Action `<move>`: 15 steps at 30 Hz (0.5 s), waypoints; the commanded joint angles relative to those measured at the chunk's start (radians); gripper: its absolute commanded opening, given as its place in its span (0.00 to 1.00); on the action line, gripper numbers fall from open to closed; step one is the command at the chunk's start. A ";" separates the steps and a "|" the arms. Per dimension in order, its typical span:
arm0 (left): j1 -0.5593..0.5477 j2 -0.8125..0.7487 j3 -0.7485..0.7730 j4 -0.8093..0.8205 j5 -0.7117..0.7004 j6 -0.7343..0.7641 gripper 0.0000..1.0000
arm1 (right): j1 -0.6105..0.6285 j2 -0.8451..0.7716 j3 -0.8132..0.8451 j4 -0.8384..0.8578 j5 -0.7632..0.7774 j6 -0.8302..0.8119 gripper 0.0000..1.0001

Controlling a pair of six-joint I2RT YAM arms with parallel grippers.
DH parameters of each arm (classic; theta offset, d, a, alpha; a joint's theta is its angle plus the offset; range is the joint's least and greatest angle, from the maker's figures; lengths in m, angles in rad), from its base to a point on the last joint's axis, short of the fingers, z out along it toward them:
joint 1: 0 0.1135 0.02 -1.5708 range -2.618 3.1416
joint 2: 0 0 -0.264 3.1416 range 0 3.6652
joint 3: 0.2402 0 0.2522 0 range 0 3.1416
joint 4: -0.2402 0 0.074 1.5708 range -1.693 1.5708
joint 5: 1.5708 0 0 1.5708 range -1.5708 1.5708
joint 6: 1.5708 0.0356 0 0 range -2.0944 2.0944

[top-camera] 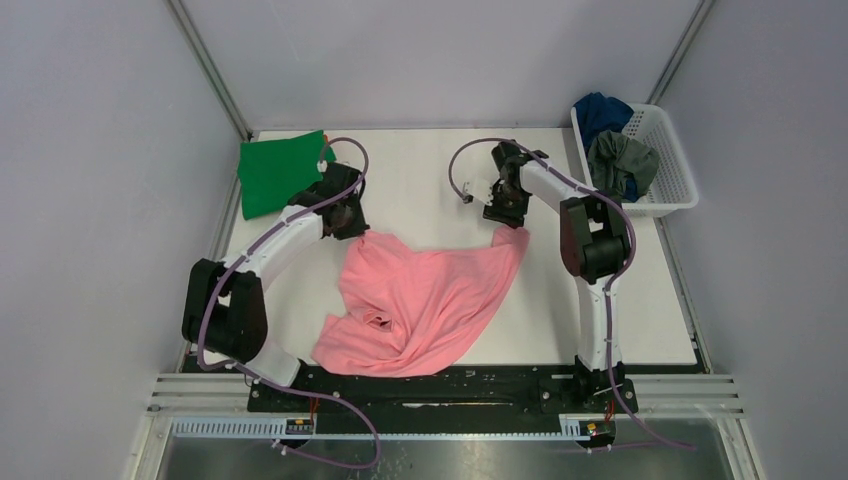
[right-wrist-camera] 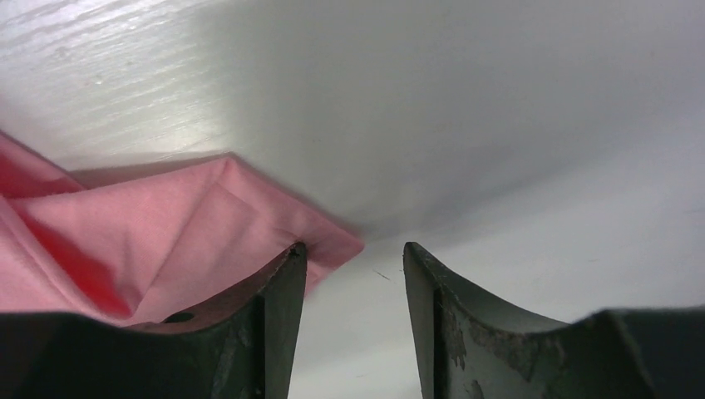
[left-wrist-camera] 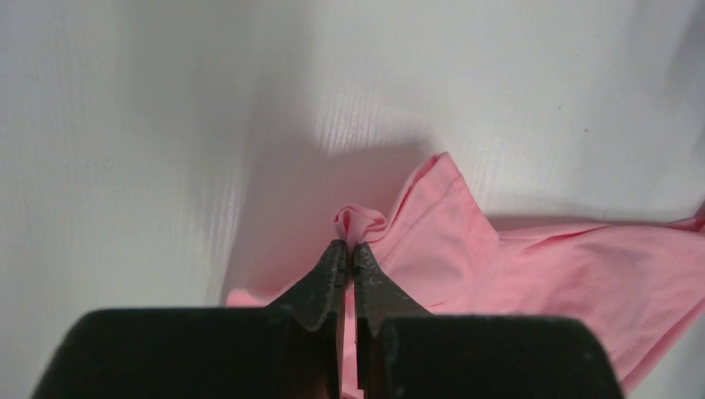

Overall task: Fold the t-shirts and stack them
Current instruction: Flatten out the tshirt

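Observation:
The light pink t-shirt (top-camera: 420,300) lies crumpled and partly spread in the middle of the white table. My left gripper (top-camera: 347,222) is shut on a pinch of its far left corner, seen bunched at the fingertips in the left wrist view (left-wrist-camera: 359,223). My right gripper (top-camera: 503,212) is open at the shirt's far right corner (right-wrist-camera: 332,241); that corner lies between the jaws, nearer the left finger (right-wrist-camera: 283,283). A bright green t-shirt (top-camera: 280,170) lies folded at the far left. A dark blue t-shirt (top-camera: 603,112) and a grey one (top-camera: 622,160) sit in the basket. A sliver of the orange t-shirt shows at the green one's far right edge.
The white lattice basket (top-camera: 672,175) stands at the far right corner of the table. Grey walls close in the left, back and right sides. The black rail holding the arm bases (top-camera: 430,385) runs along the near edge.

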 commanded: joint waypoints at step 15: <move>0.001 -0.093 0.110 -0.044 -0.088 0.053 0.00 | 0.013 0.274 0.479 -0.550 -0.153 -0.329 0.45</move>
